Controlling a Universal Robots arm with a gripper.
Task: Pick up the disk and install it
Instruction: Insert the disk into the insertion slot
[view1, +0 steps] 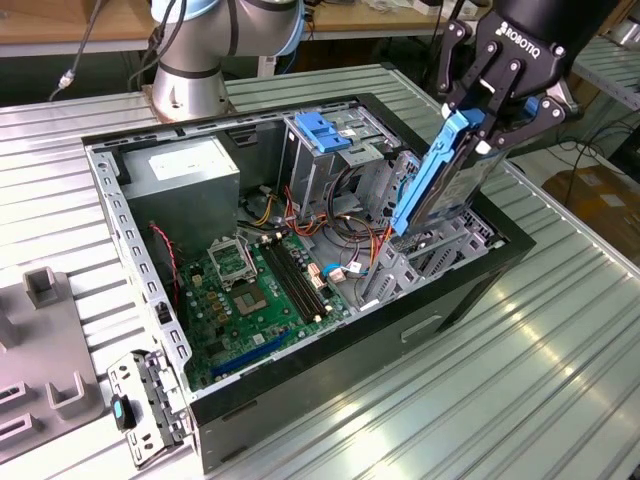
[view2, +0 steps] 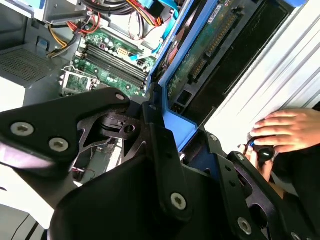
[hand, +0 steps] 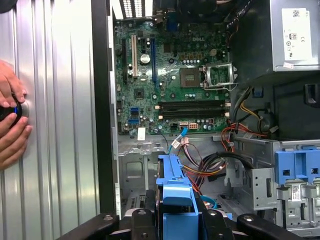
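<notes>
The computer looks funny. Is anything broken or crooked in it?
Nothing looks broken. The computer lies open on its side with no cover, so its green board shows. The claw holds the disk tilted over the case at the exterior view's right, not yet slid in.

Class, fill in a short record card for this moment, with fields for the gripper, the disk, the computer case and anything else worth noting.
gripper: gripper shut on the upper end of the disk
disk: disk tilted, lower end down by the bay at the exterior view's right, not yet seated
case: computer case open, motherboard exposed
drive cage: blue latch piece on top
person: hand on the ribbed table beside the case
</notes>
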